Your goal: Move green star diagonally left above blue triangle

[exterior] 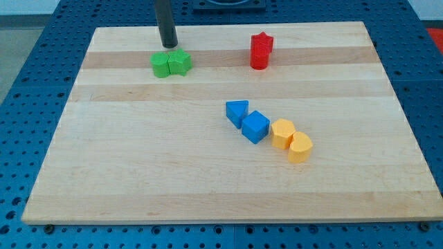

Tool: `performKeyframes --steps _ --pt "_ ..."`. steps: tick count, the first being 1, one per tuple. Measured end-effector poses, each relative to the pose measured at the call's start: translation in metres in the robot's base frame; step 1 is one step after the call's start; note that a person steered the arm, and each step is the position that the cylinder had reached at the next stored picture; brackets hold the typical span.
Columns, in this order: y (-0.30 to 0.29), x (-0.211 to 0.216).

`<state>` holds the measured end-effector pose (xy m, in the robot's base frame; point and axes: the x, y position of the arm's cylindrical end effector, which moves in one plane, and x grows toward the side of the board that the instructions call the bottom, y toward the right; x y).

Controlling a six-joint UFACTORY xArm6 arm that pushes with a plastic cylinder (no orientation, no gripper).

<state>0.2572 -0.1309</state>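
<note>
Resting near the board's top-left corner, green star touched a green block; my tip, bare and gripping nothing, stood just above. Blue triangle lay mid-board.

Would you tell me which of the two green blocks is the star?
The green star is the right one of the pair; the rounder green block touches its left side. My tip sits just above them.

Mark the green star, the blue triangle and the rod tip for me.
green star (180,62), camera view, top face.
blue triangle (237,111), camera view, top face.
my tip (168,46), camera view, rod's lower end, just above the green star.
</note>
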Motion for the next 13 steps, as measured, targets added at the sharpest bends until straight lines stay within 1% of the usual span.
performKeyframes --steps 2,3,4,7,9,10,12,13 --pt "0.029 0.037" --pt "0.041 0.066" --pt "0.048 0.085" --pt "0.008 0.135" --pt "0.001 0.161" --pt "0.021 0.164" --pt "0.034 0.161" --pt "0.018 0.14"
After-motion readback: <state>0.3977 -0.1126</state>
